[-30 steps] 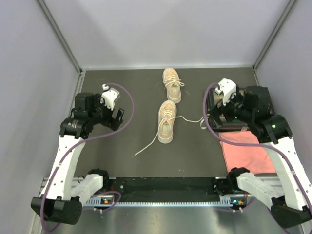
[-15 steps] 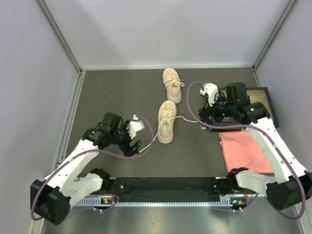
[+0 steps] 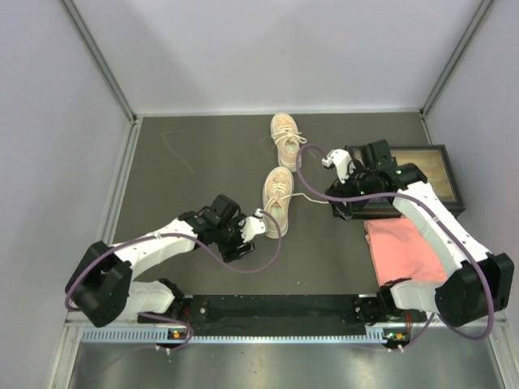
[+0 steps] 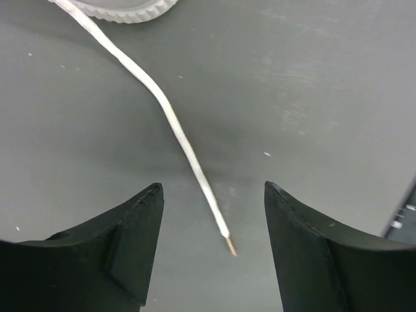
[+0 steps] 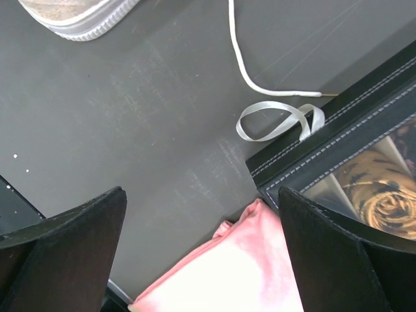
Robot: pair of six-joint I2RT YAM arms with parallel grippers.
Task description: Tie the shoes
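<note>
Dark table [image 3: 162, 178] w/ both shoes near the middle: far shoe [image 3: 285, 139] toward the back, laces bunched on top, can't tell if tied; near shoe [image 3: 278, 203] just in front of it, untied, a lace trailing out each side. Pink cloth [image 3: 405, 251] & a dark case [image 3: 434, 174] sit on the R side, not part of the job. I've got both arms reaching in at the near shoe. R gripper [image 5: 201, 195] hangs wide open over bare table, holding nothing; the R lace end [image 5: 242, 68] lies ahead of it, tip by the case edge next to a ribbon loop [image 5: 276, 120]. L gripper [image 4: 212, 195] is open too, jaws astride the L lace end [image 4: 172, 127] w/o touching it, aglet [image 4: 231, 246] between them. I read this as step one: picking up both lace ends. Next I'd drop L to the table & pinch just behind the aglet, then bring R fwd to its lace w/o snagging the ribbon
</note>
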